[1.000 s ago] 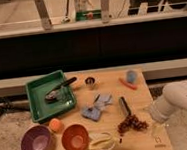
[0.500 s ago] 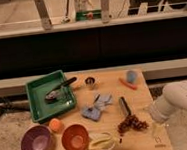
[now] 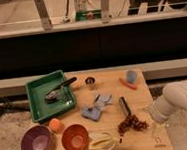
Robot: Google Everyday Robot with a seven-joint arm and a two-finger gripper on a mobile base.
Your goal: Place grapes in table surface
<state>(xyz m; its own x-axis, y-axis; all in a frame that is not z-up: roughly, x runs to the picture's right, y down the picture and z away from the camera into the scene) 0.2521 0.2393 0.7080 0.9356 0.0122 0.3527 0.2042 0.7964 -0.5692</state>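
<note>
Tan table surface (image 3: pixel 108 85) below dark window wall. Grapes (image 3: pixel 131 124) lie on it, right of orange bowl (image 3: pixel 102 141). Gripper (image 3: pixel 153 117) beside grapes, largely hidden by white arm (image 3: pixel 180 100).

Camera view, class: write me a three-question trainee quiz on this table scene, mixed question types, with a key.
1. True or false: the grapes lie inside the green tray.
2. Which bowl is nearer the grapes: A the orange bowl, B the purple bowl?
3. On which side of the table surface in the image is the claw?

Key: 1 false, they lie on the table surface. 2 A. 3 The right edge, beside the grapes.
</note>
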